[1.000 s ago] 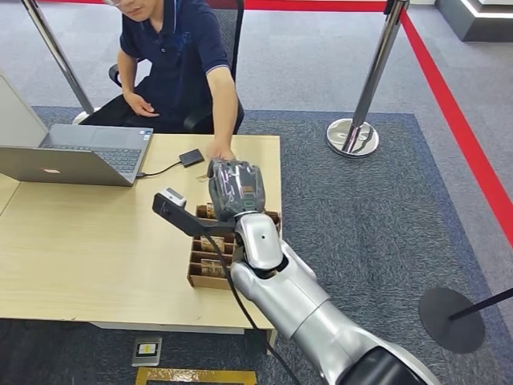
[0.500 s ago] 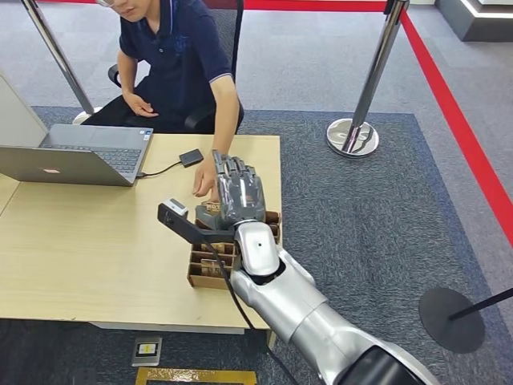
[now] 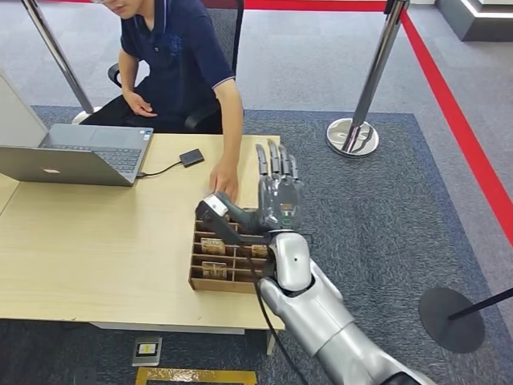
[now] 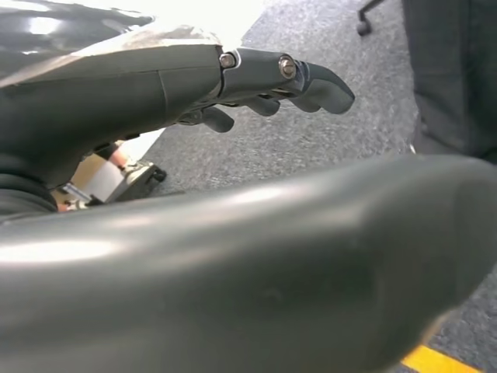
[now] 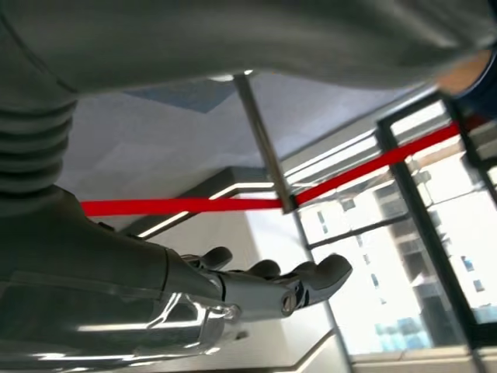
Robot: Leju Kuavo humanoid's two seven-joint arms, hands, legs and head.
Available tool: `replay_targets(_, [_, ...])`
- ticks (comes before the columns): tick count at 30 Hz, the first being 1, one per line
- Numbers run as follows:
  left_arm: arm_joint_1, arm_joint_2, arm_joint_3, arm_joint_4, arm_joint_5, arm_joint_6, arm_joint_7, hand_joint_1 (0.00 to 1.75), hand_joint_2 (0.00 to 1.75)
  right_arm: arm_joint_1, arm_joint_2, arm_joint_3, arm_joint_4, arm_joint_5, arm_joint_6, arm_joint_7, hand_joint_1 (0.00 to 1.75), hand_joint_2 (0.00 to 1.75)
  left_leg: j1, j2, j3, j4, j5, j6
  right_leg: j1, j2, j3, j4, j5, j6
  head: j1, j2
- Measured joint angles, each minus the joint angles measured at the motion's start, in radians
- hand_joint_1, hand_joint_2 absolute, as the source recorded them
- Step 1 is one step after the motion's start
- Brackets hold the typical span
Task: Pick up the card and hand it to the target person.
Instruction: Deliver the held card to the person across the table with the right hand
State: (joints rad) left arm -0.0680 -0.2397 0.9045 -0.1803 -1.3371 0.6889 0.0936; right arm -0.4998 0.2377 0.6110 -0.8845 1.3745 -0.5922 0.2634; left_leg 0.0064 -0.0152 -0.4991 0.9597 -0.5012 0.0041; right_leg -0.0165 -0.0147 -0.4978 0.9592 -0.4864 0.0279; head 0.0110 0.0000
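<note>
A shallow cardboard box (image 3: 199, 281) with compartments sits at the table's near right corner, with brown cards (image 3: 213, 245) lying in its slots. My right hand (image 3: 278, 188) is raised just beyond the box's right end, fingers straight, apart and pointing up, holding nothing. In the right wrist view the same hand (image 5: 264, 284) is bare against a pale wall and windows. The seated person in a dark polo (image 3: 175, 56) rests a hand (image 3: 224, 176) on the table by the box's far edge; whether it covers a card is unclear. My left hand (image 4: 175, 85) hangs over grey carpet, fingers loosely extended and bare.
An open laptop (image 3: 72, 152) stands at the table's far left, with a small black device (image 3: 191, 157) cabled to it. A stanchion base (image 3: 353, 136) and a red barrier belt (image 3: 459, 120) lie to the right, and a black round base (image 3: 451, 319) at the near right.
My right hand rose from over the box, shifted right and uncurled its fingers. The person's hand reached in toward my hand and now rests on the table by the box.
</note>
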Motion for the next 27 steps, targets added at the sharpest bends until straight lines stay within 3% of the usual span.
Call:
replay_targets(4, [0.003, 0.0, 0.0, 0.0, 0.008, -0.003, -0.021, 0.0, 0.0, 0.168, -0.072, -0.169, -0.245, 0.049, -0.035, -0.02, 0.0, 0.0, -0.001, -0.001, -0.001, 0.0, -0.001, 0.001, 0.0, 0.0, -0.001, -0.001, 0.0, 0.001, 0.0, 0.0])
replay_targets(7, [0.003, -0.001, 0.0, 0.0, 0.017, -0.002, -0.032, 0.0, 0.0, 0.285, -0.097, -0.296, -0.401, 0.059, -0.084, -0.027, 0.0, 0.0, -0.001, -0.001, -0.001, 0.001, -0.001, 0.001, 0.0, 0.0, -0.001, -0.002, 0.0, 0.002, 0.0, 0.0])
replay_targets(11, [0.007, -0.002, 0.001, 0.0, 0.035, 0.001, -0.034, 0.0, 0.0, 0.449, -0.097, -0.536, -0.618, -0.038, -0.108, -0.114, 0.0, 0.0, -0.001, -0.002, -0.002, 0.001, -0.001, 0.001, 0.0, 0.0, 0.0, -0.002, 0.0, 0.002, 0.0, 0.0])
replay_targets(15, [0.005, -0.006, 0.002, 0.0, 0.042, 0.002, -0.026, 0.0, 0.0, 0.541, -0.071, -0.734, -0.701, -0.138, -0.089, -0.212, 0.0, 0.0, -0.001, -0.001, -0.001, 0.001, -0.001, 0.001, 0.0, 0.0, 0.0, -0.002, 0.0, 0.002, 0.0, 0.0])
replay_targets(19, [0.005, -0.01, 0.002, 0.001, 0.042, 0.0, -0.015, 0.0, 0.0, 0.561, -0.071, -0.952, -0.573, -0.265, 0.01, -0.181, 0.0, 0.0, 0.0, -0.001, 0.0, 0.001, -0.001, 0.001, 0.0, 0.0, 0.001, -0.002, 0.001, 0.003, 0.0, 0.0])
replay_targets(23, [0.002, -0.011, 0.002, 0.001, 0.042, 0.0, -0.022, 0.0, 0.0, 0.504, -0.121, -1.139, -0.188, -0.257, 0.033, -0.162, 0.0, 0.0, 0.0, -0.001, 0.0, 0.001, 0.0, 0.002, -0.001, 0.0, 0.002, -0.002, 0.002, 0.004, 0.0, 0.0])
replay_targets(27, [0.0, -0.012, 0.002, 0.0, 0.043, 0.0, -0.024, 0.0, 0.0, 0.465, -0.156, -1.249, 0.142, -0.246, 0.039, -0.145, 0.0, 0.0, -0.001, 0.0, -0.001, 0.001, 0.0, 0.002, -0.001, 0.0, 0.001, -0.002, 0.002, 0.004, 0.0, 0.0])
